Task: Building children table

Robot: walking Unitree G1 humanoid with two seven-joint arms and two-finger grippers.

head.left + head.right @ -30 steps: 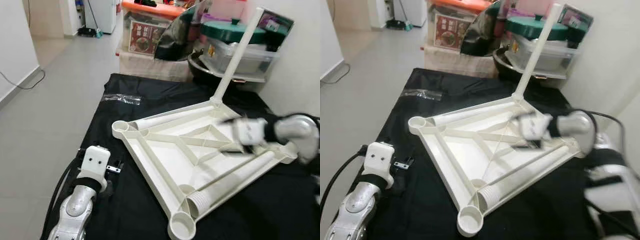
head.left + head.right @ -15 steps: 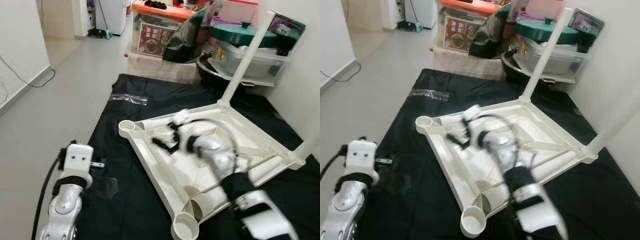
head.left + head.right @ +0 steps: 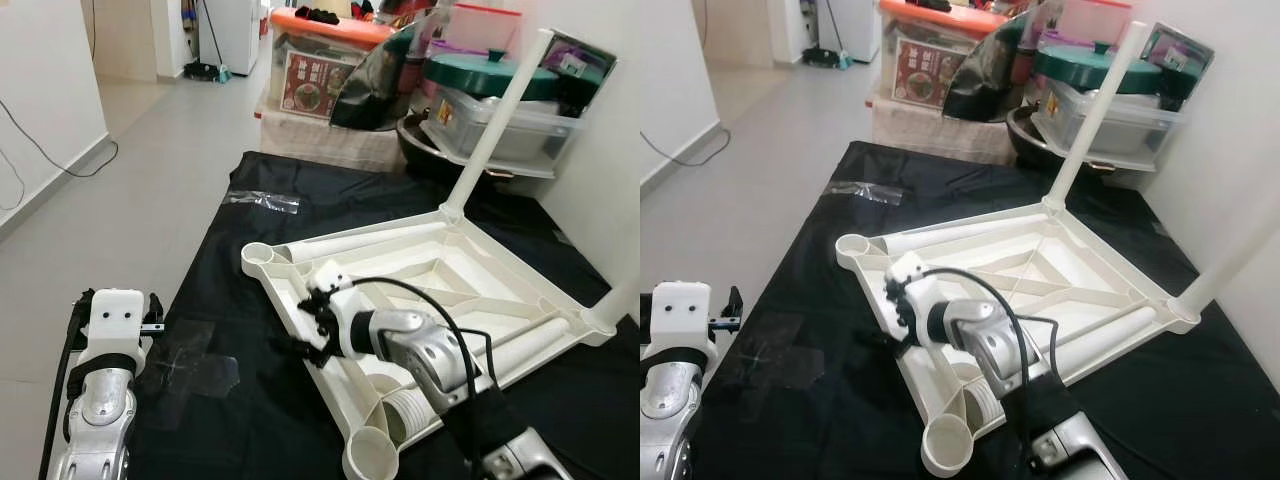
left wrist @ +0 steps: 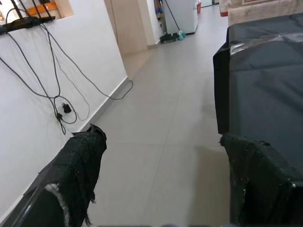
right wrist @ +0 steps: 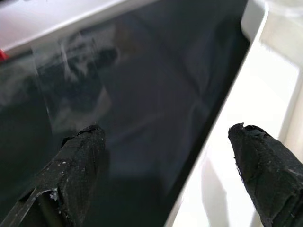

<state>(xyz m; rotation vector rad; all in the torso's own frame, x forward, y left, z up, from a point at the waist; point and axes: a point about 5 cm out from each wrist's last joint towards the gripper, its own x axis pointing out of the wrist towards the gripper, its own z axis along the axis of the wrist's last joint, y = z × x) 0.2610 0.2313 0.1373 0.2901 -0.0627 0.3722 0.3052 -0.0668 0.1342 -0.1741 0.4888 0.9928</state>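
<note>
Two legs already stand up from the upturned white tabletop [image 3: 430,270], which lies underside-up on the black sheet [image 3: 260,200] spread over a table; two more legs [image 3: 500,345] lie loose inside its ribbed frame, one with its threaded end near the open corner socket [image 3: 365,455]. Right gripper [image 3: 312,335] reached across the body to the frame's left rim, jaws spread wide with nothing between them, one finger over the white rim and the other over the black sheet in the right wrist view. Left gripper [image 4: 165,184] held out low past the sheet's edge over the grey floor tiles, jaws likewise apart and empty.

Likely trouble from here: pressing or tugging on that rim could slide or tip the light tabletop, rolling the loose legs off and leaning the standing ones toward the stacked bins [image 3: 480,100] behind. Clear plastic wrap [image 3: 190,365] just beside the rim could also snag in a closing grip.

Looks like smooth moulded plastic, glossy, cream-white, braced by diagonal ribs.
</note>
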